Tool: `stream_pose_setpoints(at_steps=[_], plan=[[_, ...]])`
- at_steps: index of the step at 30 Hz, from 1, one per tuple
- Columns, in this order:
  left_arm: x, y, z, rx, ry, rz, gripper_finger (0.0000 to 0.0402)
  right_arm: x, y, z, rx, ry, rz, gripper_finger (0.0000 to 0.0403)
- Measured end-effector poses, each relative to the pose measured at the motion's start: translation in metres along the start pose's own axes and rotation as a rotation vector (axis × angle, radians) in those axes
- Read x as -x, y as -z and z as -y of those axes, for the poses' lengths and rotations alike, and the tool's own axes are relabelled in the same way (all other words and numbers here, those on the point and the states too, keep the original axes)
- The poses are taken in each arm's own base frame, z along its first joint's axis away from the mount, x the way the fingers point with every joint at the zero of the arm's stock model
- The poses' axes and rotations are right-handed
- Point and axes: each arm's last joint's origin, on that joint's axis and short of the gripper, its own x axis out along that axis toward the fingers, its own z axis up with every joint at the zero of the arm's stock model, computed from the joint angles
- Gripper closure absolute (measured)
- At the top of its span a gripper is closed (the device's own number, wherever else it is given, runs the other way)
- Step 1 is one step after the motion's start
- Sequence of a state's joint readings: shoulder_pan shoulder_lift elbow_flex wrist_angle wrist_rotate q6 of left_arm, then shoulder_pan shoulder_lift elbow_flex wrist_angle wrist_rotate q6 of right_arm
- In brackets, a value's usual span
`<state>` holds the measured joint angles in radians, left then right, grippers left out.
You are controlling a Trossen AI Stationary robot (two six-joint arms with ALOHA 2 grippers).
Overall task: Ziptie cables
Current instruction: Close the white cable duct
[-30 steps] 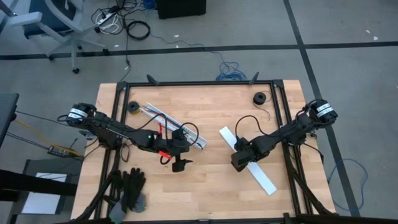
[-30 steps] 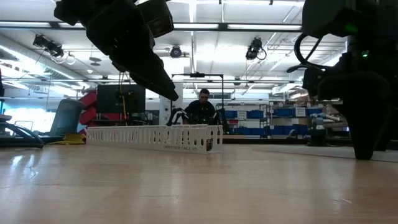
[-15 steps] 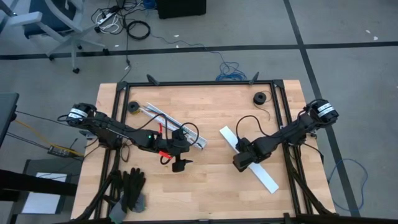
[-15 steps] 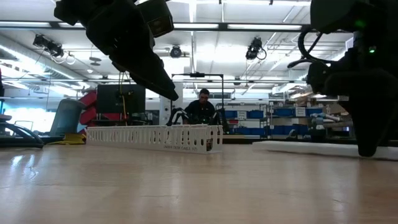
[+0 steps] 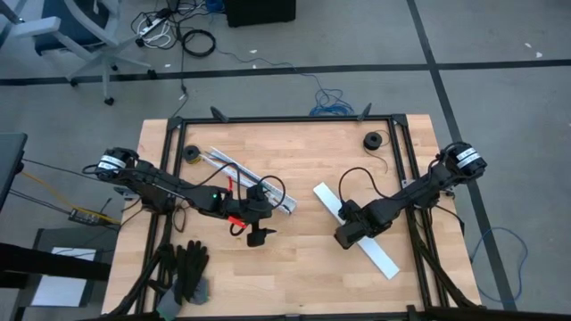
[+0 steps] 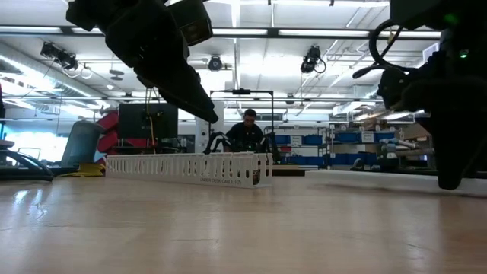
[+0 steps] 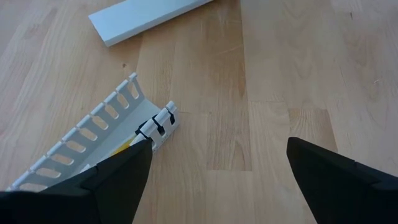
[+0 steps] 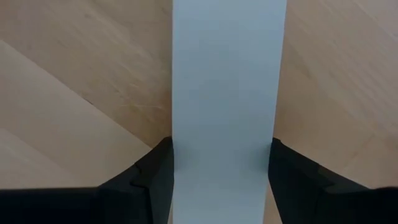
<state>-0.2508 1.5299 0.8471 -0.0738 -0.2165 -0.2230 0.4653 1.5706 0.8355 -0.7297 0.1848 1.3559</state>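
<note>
Since a second ago the right gripper [image 5: 350, 234], at the flat white cover strip [image 5: 355, 230], has risen slightly; the left arm has not shifted. The cables [image 5: 234, 189] lie in the white slotted channel [image 5: 251, 182], left of centre on the wooden table [image 5: 303, 160]. A yellow wire shows at the channel's end in the left wrist view. The left gripper [image 5: 258, 234] hovers just near of the channel, fingers spread wide and empty. The right gripper's fingers [image 8: 155, 174] clamp the strip's two edges.

Both arms are dark, jointed and slim, each with a white-labelled round base joint. The left arm [image 5: 178, 189] shows a green light and red fittings. The right arm [image 5: 406, 194] carries a looping black cable.
</note>
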Motion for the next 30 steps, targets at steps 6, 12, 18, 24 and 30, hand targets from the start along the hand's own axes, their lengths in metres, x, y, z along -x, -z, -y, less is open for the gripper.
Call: stream_pose_setpoints(at_steps=[6, 12, 18, 24, 30], plan=[[0.0, 0.001, 0.0, -0.013, 0.009, -0.011, 0.0051, 0.001, 0.004, -0.004, 0.008, -0.036, 0.02, 0.0204], [0.0, -0.005, 0.001, -0.052, 0.008, 0.047, 0.0051, 0.003, 0.006, -0.008, 0.016, -0.063, 0.061, 0.0204], [0.0, -0.01, 0.004, -0.033, 0.095, 0.089, 0.0051, 0.003, 0.005, -0.011, 0.039, -0.09, 0.091, 0.0204], [0.002, -0.014, -0.007, -0.153, 0.117, -0.034, 0.0051, 0.004, 0.005, -0.013, 0.062, -0.108, 0.106, 0.0204], [0.014, -0.043, -0.027, -0.305, 0.081, -0.097, 0.0051, 0.006, 0.011, -0.015, 0.054, -0.106, 0.164, 0.0203]])
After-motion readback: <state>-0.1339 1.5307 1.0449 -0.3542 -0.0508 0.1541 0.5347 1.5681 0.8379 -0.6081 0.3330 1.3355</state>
